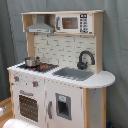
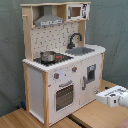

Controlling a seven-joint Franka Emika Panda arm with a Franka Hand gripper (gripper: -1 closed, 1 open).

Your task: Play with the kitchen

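on the wooden floor [image 2: 95, 115] stands the kitchen [image 1: 60, 75], in front of a grey curtain [image 1: 117, 60] in both exterior views. a small metal pot [image 2: 48, 56] sits on the hob [image 2: 52, 59], at the end far from the sink [image 1: 74, 74]. the black faucet [image 1: 85, 60] rises behind the sink. the hood [image 1: 40, 27] and the microwave [image 1: 75, 23] are on top. at the second exterior view's right bottom corner the white gripper [image 2: 107, 96] is near the kitchen, apart from it; i cannot tell if its pincer is apart or together.
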